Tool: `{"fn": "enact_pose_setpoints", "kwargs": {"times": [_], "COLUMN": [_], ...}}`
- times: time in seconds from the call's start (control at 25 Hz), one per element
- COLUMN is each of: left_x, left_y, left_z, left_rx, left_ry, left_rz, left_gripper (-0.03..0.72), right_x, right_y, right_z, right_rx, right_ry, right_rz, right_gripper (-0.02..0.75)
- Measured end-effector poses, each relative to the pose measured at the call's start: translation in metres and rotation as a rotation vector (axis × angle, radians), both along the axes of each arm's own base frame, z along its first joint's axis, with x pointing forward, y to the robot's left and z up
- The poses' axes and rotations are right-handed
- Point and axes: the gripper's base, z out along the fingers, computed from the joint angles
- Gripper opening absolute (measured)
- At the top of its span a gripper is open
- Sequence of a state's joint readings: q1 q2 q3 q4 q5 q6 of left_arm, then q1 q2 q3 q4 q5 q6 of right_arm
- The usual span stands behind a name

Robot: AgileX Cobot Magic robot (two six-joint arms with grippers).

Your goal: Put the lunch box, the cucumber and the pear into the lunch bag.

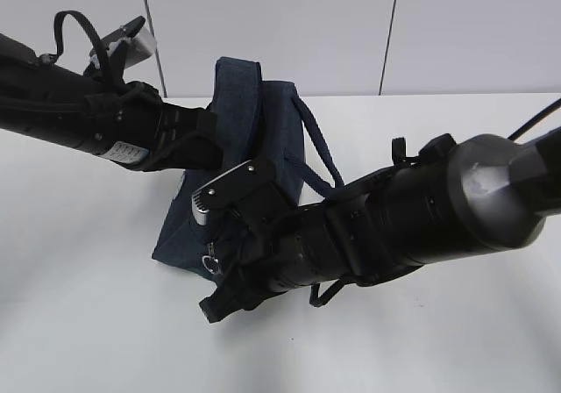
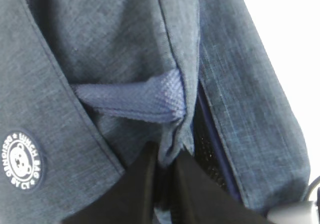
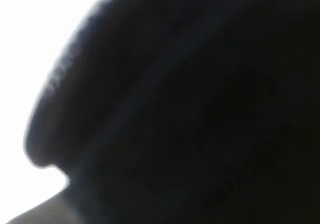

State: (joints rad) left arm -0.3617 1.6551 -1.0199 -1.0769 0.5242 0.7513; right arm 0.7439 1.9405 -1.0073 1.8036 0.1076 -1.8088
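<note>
The dark navy lunch bag (image 1: pixel 263 112) stands mid-table, its top flap pulled up. My left gripper (image 1: pixel 215 147) is shut on a fold of the bag's fabric; in the left wrist view the gripper (image 2: pixel 167 156) pinches that fold just below a loop handle (image 2: pixel 130 101). My right gripper (image 1: pixel 215 301) is low at the bag's front, near the silver ring pull (image 1: pixel 209 260); its jaws are half open and closing. The right wrist view is almost all black. The lunch box, cucumber and pear are out of view.
The white table (image 1: pixel 88 323) lies all round the bag, with a white panelled wall behind. The bag's second loop handle (image 1: pixel 320 152) hangs on its right side. A round white logo patch (image 2: pixel 22 159) is on the bag's side.
</note>
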Motion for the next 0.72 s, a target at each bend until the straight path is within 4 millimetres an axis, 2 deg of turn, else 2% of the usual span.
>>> {"fn": "enact_pose_setpoints", "kwargs": {"times": [0.16,0.72], "left_x": [0.0,-0.0001], "left_y": [0.0,-0.0001], "left_z": [0.0,0.0], "left_rx": [0.001,0.003], "left_ry": [-0.002,-0.004], "left_rz": [-0.002,-0.006], "left_gripper": [0.003,0.003], "right_x": [-0.0012,-0.0013], "right_y": [0.0016,0.0041], "right_z": [0.0005,0.0025], "right_rx": [0.016,0.04], "right_ry": [0.008,0.016], "right_rz": [0.013,0.02], "right_gripper": [0.273,0.268]}}
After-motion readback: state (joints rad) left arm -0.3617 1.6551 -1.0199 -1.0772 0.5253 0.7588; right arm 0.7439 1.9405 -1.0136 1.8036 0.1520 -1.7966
